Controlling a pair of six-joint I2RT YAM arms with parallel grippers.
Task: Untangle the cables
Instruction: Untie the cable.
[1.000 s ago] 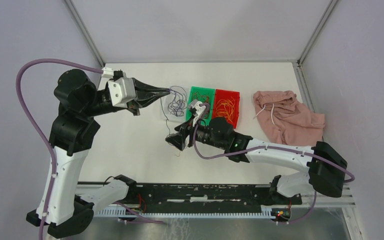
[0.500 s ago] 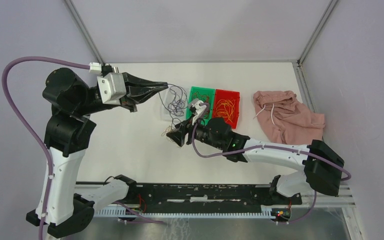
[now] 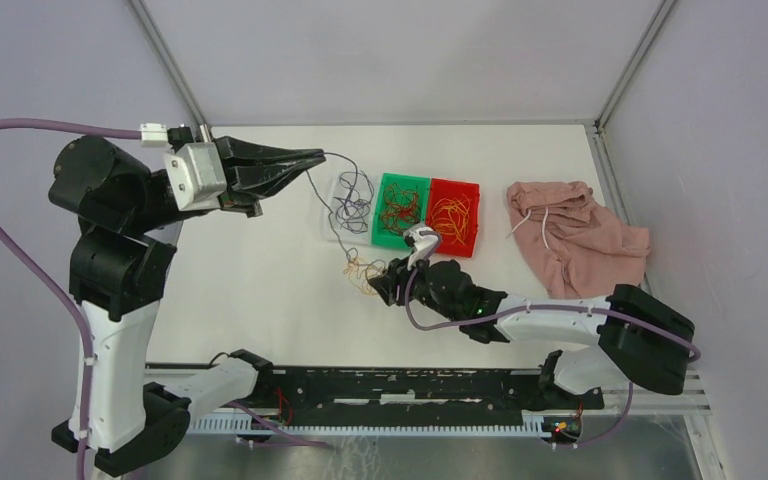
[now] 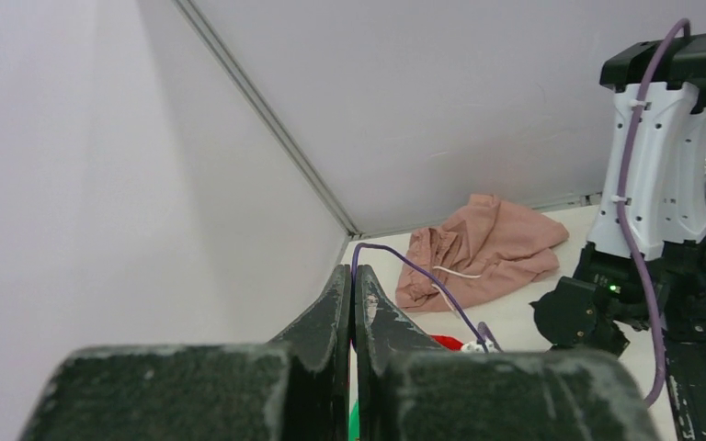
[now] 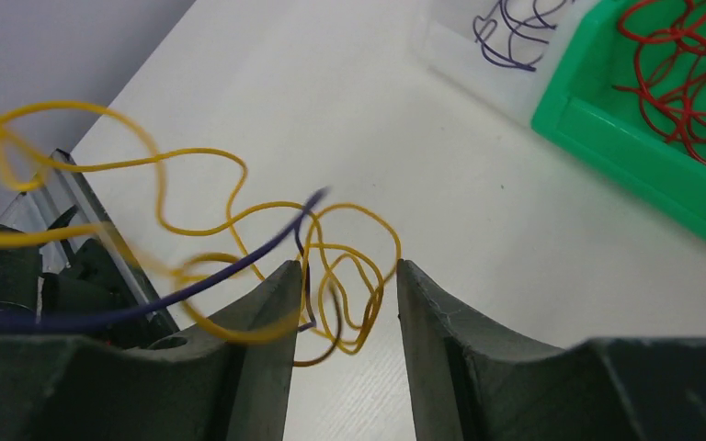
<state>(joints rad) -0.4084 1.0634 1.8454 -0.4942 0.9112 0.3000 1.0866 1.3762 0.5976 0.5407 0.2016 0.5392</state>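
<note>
My left gripper (image 3: 320,157) is raised over the table's far left and shut on a dark purple cable (image 3: 312,185). That cable hangs down to the yellow loops by my right gripper. In the left wrist view the pinched strand (image 4: 423,276) arcs away from the shut left gripper (image 4: 354,272). A small clump of yellow-orange cables (image 3: 360,268) hangs in the air left of my right gripper (image 3: 380,283). In the right wrist view the right gripper (image 5: 347,273) is open, with yellow loops (image 5: 349,276) and one purple strand (image 5: 239,257) between and across its fingers.
Three bins stand in a row at mid-table: a clear one (image 3: 332,225), a green one (image 3: 385,183) with dark red cables (image 3: 400,208), and a red one (image 3: 473,215) with yellow cables (image 3: 450,212). A pink cloth (image 3: 570,235) with a white drawstring lies at the right.
My left gripper has drawn back to the left and up, pulling the purple cable out longer. My right gripper has moved right and nearer, its jaws narrowing around the yellow loops.
</note>
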